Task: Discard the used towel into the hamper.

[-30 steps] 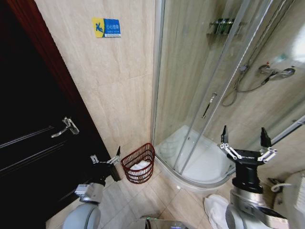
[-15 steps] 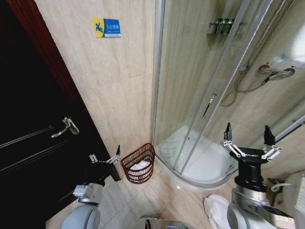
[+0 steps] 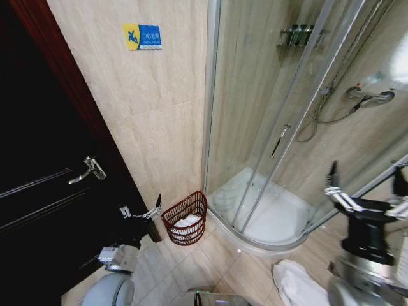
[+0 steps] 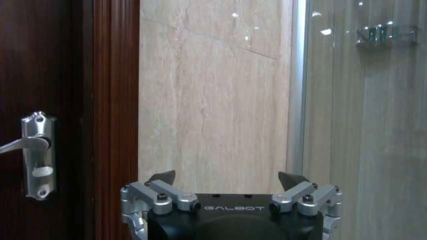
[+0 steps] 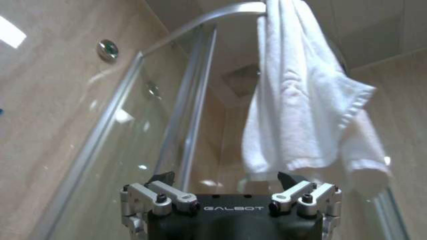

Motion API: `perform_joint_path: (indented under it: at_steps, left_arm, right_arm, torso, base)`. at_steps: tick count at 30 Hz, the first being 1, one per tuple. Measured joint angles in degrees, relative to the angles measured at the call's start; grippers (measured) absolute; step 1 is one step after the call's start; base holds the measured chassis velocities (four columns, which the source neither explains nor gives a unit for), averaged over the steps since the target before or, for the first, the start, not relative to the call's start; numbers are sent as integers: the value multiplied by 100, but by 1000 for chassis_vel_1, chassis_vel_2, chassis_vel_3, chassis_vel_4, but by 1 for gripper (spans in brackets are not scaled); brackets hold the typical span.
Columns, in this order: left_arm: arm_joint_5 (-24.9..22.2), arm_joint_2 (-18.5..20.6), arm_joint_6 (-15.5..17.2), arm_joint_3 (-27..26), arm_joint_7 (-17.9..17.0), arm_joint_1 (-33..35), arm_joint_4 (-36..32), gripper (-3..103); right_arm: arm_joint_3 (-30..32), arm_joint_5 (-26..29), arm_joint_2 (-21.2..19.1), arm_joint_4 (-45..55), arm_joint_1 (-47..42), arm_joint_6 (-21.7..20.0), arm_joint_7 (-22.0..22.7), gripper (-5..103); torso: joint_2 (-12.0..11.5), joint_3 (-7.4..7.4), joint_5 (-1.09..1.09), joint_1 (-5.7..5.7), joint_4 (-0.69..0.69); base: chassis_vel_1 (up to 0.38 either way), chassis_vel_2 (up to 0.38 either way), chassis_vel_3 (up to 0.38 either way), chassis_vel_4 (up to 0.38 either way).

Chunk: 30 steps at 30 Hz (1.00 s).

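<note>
white terry cloth, the towel point(image 5: 303, 110), hangs draped over the curved top rail point(image 5: 200, 22) of the shower enclosure, its lower hem falling just above the right gripper point(image 5: 227, 182) in the right wrist view. the fold over the rail holds it in place, so the free-hanging lower edge is the accessible part.

the right gripper point(image 3: 366, 191) is raised at the robot's right side, in front of the glass shower screen point(image 3: 268, 115), fingers pointing upward. this orientation suits an approach from below toward the hanging hem. the jaws stand wide apart and hold nothing; the towel hem lies near one fingertip in the wrist view, but contact cannot be confirmed.

the left gripper point(image 3: 140, 210) sits low at the robot's left, beside the dark door point(image 3: 38, 191) and just left of the hamper point(image 3: 186, 218). in the left wrist view the left gripper point(image 4: 227, 181) faces the tiled wall point(image 4: 213, 90) and the door handle point(image 4: 33, 152). its jaws are also wide apart and empty.

the hamper stands on the floor against the tiled wall, between the door and the shower tray point(image 3: 274, 217). white fabric point(image 3: 187, 222) already lies inside it. a second white cloth point(image 3: 293, 284) lies on the floor near the robot's base, close to the right arm.

judgement: the grasp is not yet made, and the transfer to the hamper remains.
</note>
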Motion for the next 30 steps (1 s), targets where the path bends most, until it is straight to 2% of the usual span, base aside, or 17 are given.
perform_joint_path:
  at_steps: [6, 13, 21, 30]
  left_arm:
    - [-3, 2, 0, 2, -1, 0, 2, 100]
    - [-4, 5, 0, 2, -3, -1, 5, 100]
    - [-4, 7, 0, 2, -4, -1, 8, 100]
    - [-4, 4, 0, 6, -5, -2, 10, 100]
  right_arm:
    - [613, 464, 9, 0, -161, -68, -23, 100]
    - [983, 652, 30, -2, -97, -45, -55, 100]
    - [943, 623, 171, -4, -131, 89, -130, 100]
    - [408, 165, 236, -216, -127, 416, -169, 100]
  torso:
    - [0, 0, -1, 0, -1]
    - [0, 0, -1, 0, 0]
    - [0, 0, -3, 0, -1]
    - [0, 1, 0, 1, -1]
  base:
    - [0, 0, 0, 0]
    - [0, 0, 0, 0]
    - [-24, -16, 33, 22]
    - [-153, -161, 158, 157]
